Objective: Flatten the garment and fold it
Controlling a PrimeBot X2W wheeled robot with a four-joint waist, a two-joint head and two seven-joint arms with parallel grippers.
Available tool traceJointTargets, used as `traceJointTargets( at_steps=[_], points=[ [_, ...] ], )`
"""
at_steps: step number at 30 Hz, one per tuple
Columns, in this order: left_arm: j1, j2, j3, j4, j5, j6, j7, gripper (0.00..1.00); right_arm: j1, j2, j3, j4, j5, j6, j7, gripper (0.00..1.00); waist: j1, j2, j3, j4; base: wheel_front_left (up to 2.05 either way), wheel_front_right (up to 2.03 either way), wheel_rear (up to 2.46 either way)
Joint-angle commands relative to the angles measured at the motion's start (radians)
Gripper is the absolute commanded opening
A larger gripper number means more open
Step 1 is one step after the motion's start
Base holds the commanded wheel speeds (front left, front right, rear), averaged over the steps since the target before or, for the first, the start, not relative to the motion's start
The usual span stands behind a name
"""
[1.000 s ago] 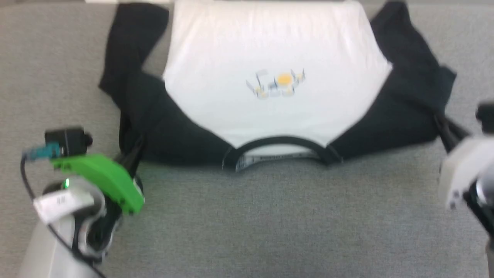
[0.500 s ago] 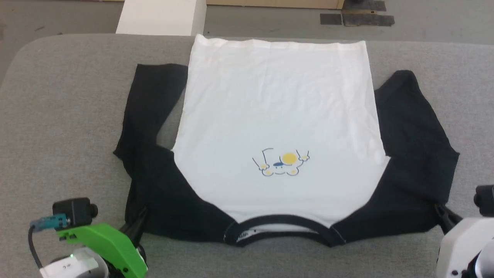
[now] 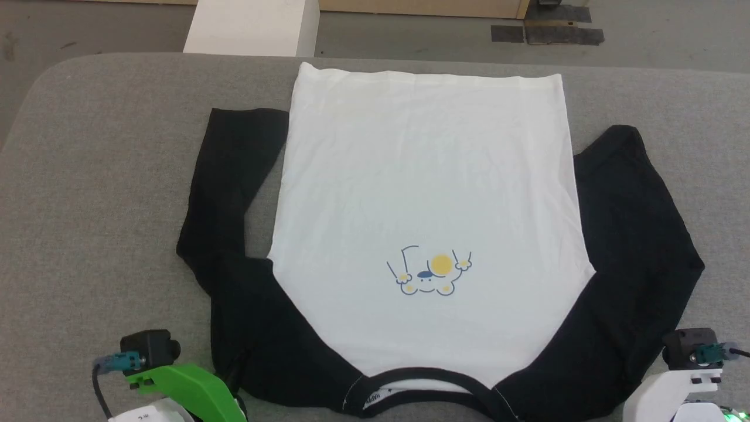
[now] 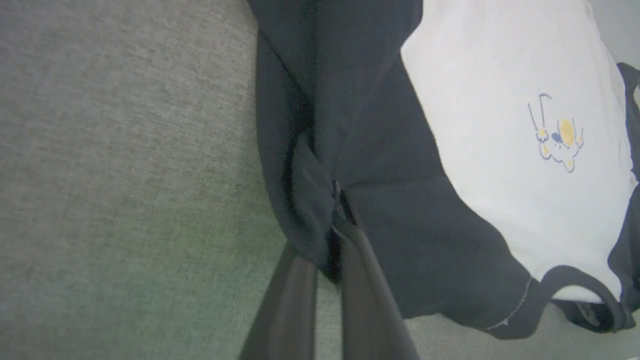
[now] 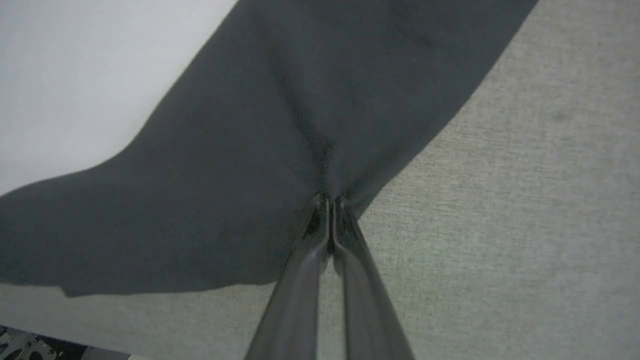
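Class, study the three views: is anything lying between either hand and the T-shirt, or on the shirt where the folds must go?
Nothing visible does. The left hand and the right hand each pinch black sleeve fabric directly. The T-shirt lies spread on the grey table, with nothing resting on it.

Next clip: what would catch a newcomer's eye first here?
A white T-shirt with black sleeves lies spread on the grey table, collar nearest the robot, a yellow graphic on its chest. The left gripper and right gripper are each shut on black sleeve fabric at its near corners.
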Motion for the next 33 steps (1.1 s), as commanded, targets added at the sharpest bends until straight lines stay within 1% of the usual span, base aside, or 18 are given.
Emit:
traceJointTargets(
  at_steps=[1,4,5,6,7,12,15,19,21,22,25,27,28,30,33],
  points=[
    [-0.023,-0.006,-0.003,0.028,0.007,-0.009,-0.015,0.00,-0.020,0.003,0.003,0.033,-0.010,-0.002,-0.018,0.00,0.0001,0.0000,-0.003,-0.002,0.00,0.00,0.00],
    [-0.031,-0.015,-0.011,0.077,0.019,-0.013,-0.042,0.00,-0.032,0.006,0.003,0.078,-0.009,-0.002,-0.059,0.00,0.0001,0.0000,-0.009,-0.005,0.00,0.00,0.00],
    [-0.034,-0.020,-0.010,0.090,0.023,-0.012,-0.058,0.80,-0.037,0.006,0.000,0.087,-0.005,-0.002,-0.085,0.09,0.0001,0.0000,-0.011,-0.006,0.00,0.00,0.00],
    [-0.036,-0.023,-0.011,0.099,0.026,-0.014,-0.068,1.00,-0.038,0.007,0.001,0.093,0.000,-0.002,-0.101,0.47,0.0001,0.0000,-0.014,-0.006,0.00,0.00,0.00],
    [-0.037,-0.028,-0.010,0.105,0.027,-0.017,-0.085,1.00,-0.037,0.008,-0.003,0.097,0.008,-0.002,-0.120,1.00,0.0001,0.0000,-0.019,-0.005,0.00,0.00,0.00],
    [-0.033,-0.028,0.011,0.089,0.051,-0.016,-0.168,1.00,-0.031,0.009,-0.053,0.070,0.043,-0.002,-0.243,1.00,0.0001,0.0000,-0.038,0.001,0.00,0.00,0.00],
    [-0.031,-0.007,0.029,0.058,0.075,-0.014,-0.206,1.00,-0.031,0.009,-0.068,0.040,0.056,-0.002,-0.348,1.00,0.0001,0.0000,-0.043,-0.005,0.00,0.00,0.00],
    [-0.054,0.034,0.069,0.011,0.121,-0.007,-0.279,1.00,-0.053,0.009,-0.051,0.013,0.060,-0.002,-0.513,1.00,0.0001,0.0000,-0.031,-0.028,0.00,0.00,0.00],
    [-0.082,0.052,0.084,0.004,0.136,-0.011,-0.306,1.00,-0.066,0.009,-0.037,0.010,0.052,-0.002,-0.580,1.00,0.0001,0.0000,-0.018,-0.038,0.00,0.00,0.00],
    [-0.111,0.075,0.087,0.008,0.149,-0.024,-0.316,1.00,-0.077,0.009,-0.029,0.012,0.052,-0.002,-0.622,1.00,0.0001,0.0000,-0.004,-0.045,0.00,0.00,0.00],
    [-0.201,0.128,0.084,0.038,0.162,-0.066,-0.309,1.00,-0.110,0.009,-0.013,0.016,0.042,-0.002,-0.691,1.00,0.0001,0.0000,0.037,-0.061,0.00,0.00,0.00],
    [-0.282,0.191,0.070,0.071,0.196,-0.099,-0.282,1.00,-0.141,0.009,-0.006,0.011,0.034,-0.002,-0.728,1.00,0.0001,0.0000,0.075,-0.073,0.00,0.00,0.00],
    [-0.333,0.212,0.066,0.091,0.205,-0.111,-0.270,1.00,-0.160,0.009,-0.006,0.008,0.032,-0.002,-0.748,1.00,0.0001,0.0000,0.094,-0.079,0.00,0.00,0.00],
    [-0.424,0.248,0.056,0.118,0.223,-0.127,-0.246,1.00,-0.193,0.009,0.003,0.000,0.028,-0.002,-0.776,1.00,0.0001,0.0000,0.135,-0.096,0.00,0.00,0.00],
    [-0.543,0.283,0.044,0.155,0.237,-0.138,-0.204,1.00,-0.240,0.009,0.022,-0.009,0.015,-0.002,-0.815,1.00,0.0001,0.0000,0.188,-0.118,0.00,0.00,0.00]
  ],
)
